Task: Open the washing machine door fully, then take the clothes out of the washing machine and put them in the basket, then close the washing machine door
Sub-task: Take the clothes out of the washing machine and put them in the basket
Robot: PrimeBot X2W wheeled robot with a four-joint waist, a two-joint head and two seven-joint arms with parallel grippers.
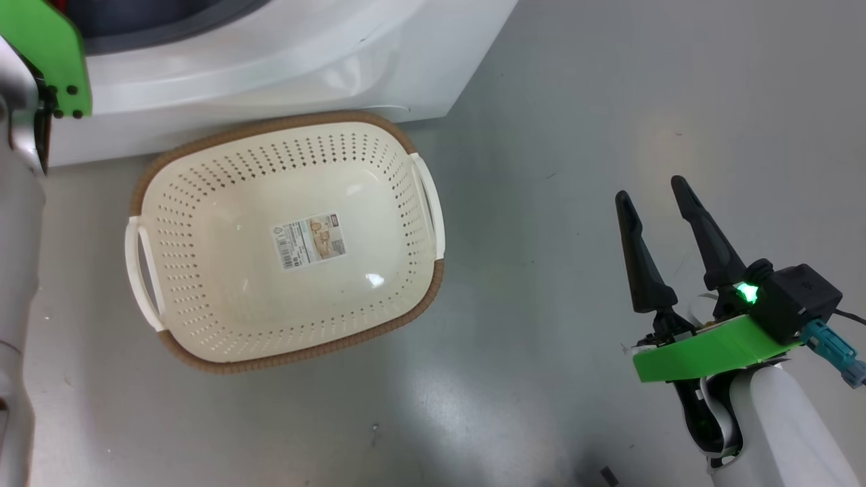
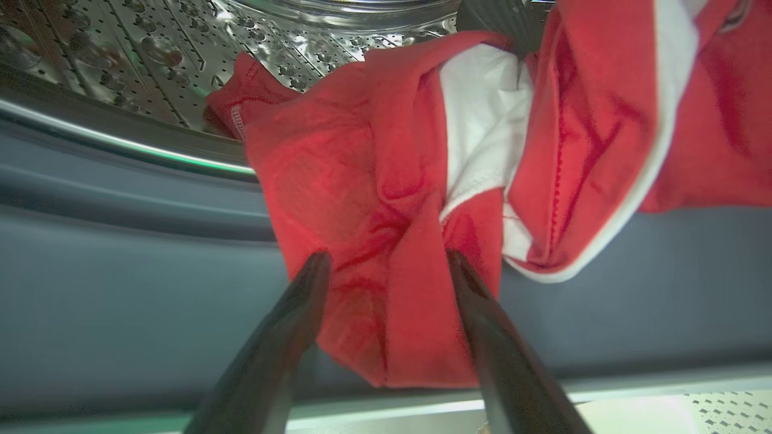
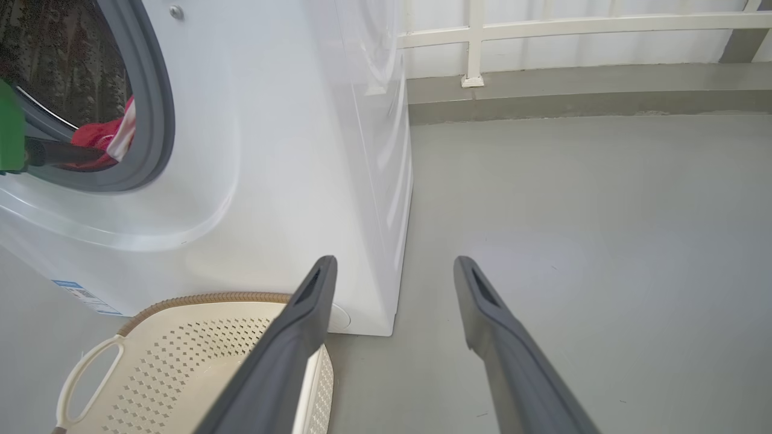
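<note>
Left wrist view: left gripper wide astride clothes, contact unclear; right gripper spread.

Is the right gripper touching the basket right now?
Apart. The head view plainly shows a stretch of bare floor between the right gripper and the basket.

The left gripper has its 2 dark fingers spread, 1 on each side of a hanging fold of the clothes. Behind the clothes is the perforated steel drum, and they drape over the grey gasket.
</note>
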